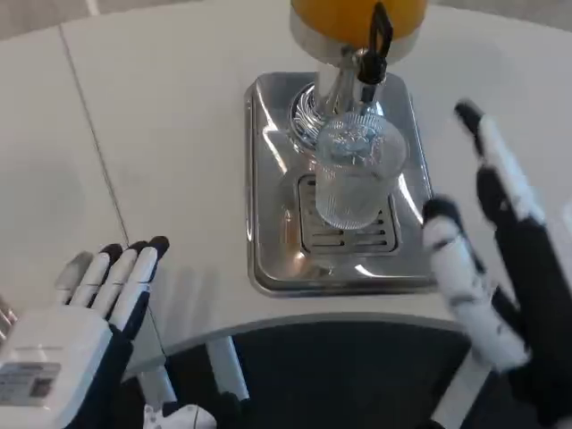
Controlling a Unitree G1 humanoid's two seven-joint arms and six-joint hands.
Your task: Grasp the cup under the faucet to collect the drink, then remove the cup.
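The clear ribbed glass cup [356,174] stands upright on the slotted grate of the shiny steel drip tray [273,192], directly under the black-handled faucet [374,54] of the orange drink dispenser [357,18], and it looks empty. We judge the main risk to be a clumsy approach: our right hand [487,241] is just beside the cup with nothing held, and a sideways sweep could strike the glass and tip it off the grate, or push it out from under the spout so the drink would land on the tray. A smooth wet glass could also slip from a loose grip.

Our right hand is raised on edge at the tray's right side, its fingers [456,268] spread apart and angled upward, near the cup but not touching it. Our left hand [85,322] lies low over the white table [161,107], well apart from the tray, palm down, fingers stretched forward close together, grasping nothing.
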